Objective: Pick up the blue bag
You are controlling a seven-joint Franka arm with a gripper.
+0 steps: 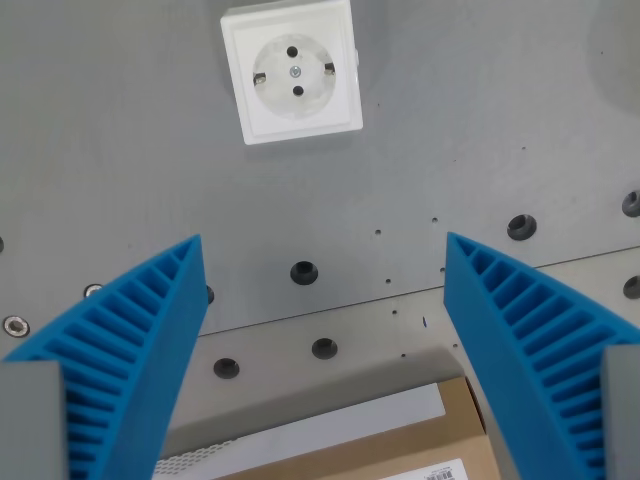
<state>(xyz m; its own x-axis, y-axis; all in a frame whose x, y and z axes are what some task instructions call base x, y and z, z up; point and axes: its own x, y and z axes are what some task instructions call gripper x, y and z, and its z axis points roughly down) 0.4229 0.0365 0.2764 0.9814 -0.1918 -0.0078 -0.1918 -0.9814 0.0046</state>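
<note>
No blue bag shows in the wrist view. My gripper (322,250) is open, with its two blue ribbed fingers (130,340) spread wide at the wrist view's left and right. Nothing sits between them. They hang over a grey metal surface (480,130) with holes in it.
A white power socket (293,72) is mounted on the grey surface at the top centre. Several round holes (303,271) and bolts dot the plate. A brown cardboard box (400,455) with a white strip and label lies at the bottom edge, between the fingers.
</note>
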